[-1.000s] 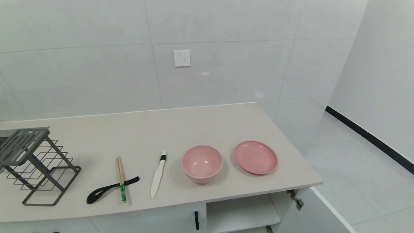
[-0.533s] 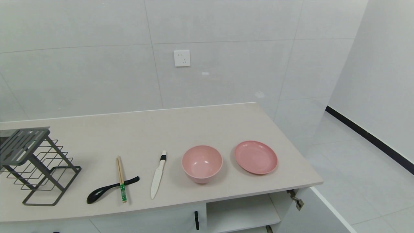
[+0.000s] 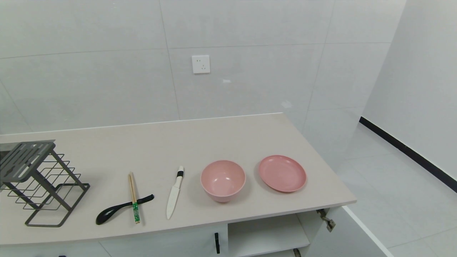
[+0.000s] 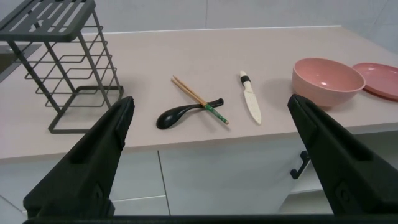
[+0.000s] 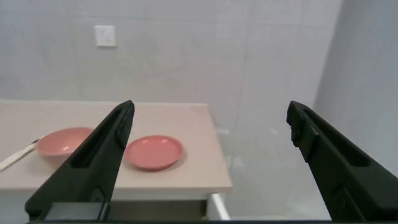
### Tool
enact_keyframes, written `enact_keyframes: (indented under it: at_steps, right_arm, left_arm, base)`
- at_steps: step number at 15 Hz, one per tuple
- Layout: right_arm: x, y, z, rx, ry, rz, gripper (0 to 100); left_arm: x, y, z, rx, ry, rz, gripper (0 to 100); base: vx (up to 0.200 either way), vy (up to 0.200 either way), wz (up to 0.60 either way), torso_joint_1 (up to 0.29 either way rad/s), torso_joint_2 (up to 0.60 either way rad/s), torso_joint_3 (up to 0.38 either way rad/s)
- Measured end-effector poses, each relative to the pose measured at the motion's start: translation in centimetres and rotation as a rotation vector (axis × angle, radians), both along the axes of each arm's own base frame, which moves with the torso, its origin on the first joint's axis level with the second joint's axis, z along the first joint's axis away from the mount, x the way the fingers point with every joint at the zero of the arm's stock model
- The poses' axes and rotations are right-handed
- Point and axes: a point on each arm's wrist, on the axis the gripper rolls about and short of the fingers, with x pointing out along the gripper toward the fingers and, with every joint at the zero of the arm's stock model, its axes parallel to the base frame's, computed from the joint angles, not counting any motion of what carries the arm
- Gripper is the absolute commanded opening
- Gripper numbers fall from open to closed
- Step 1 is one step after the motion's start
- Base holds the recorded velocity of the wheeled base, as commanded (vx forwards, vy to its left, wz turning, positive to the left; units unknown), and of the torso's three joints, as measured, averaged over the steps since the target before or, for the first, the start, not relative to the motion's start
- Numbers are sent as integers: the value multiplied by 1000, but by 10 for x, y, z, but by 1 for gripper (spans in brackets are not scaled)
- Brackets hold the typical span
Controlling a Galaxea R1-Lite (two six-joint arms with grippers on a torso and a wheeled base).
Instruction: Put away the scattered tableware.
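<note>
Your left tool (image 4: 210, 106) and right tool (image 5: 210, 109) gape wide (both empty); lifting the chopsticks (image 3: 134, 195) may drag the black spoon (image 3: 111, 212) they cross.

no legible text, label or number; green marking on chopsticks (image 3: 132, 189) too small to read.

Just right of the bowl (image 3: 222, 180), on the counter (image 3: 185, 142): plate (image 3: 282, 173); just left: knife (image 3: 174, 194); farther left: chopsticks (image 3: 133, 194) lying across spoon (image 3: 114, 210); far left: dish rack (image 3: 39, 178).
</note>
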Motion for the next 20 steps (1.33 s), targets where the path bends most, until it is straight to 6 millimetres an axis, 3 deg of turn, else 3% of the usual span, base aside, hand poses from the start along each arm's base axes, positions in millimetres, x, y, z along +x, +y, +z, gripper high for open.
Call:
enact_keyframes:
  at_steps: [3,7,12,17,20]
  right_arm:
    - [6,2,15,-15,128,132,100]
    - [35,4,26,-25,358,270,100]
    - [75,11,20,-39,633,330,100]
    - [100,17,8,-56,786,339,100]
    - [125,22,8,-60,828,342,100]
  left_arm:
    - [0,0,0,-14,-1,8,100]
    - [0,0,0,-20,-1,9,100]
    - [0,0,0,-20,-1,10,100]
    - [0,0,0,-20,-1,13,100]
    - [0,0,0,-20,-1,14,100]
  base:
    - [0,0,0,0,0,0]
    - [0,0,0,0,0,0]
    - [0,0,0,0,0,0]
    - [0,0,0,0,0,0]
    - [0,0,0,0,0,0]
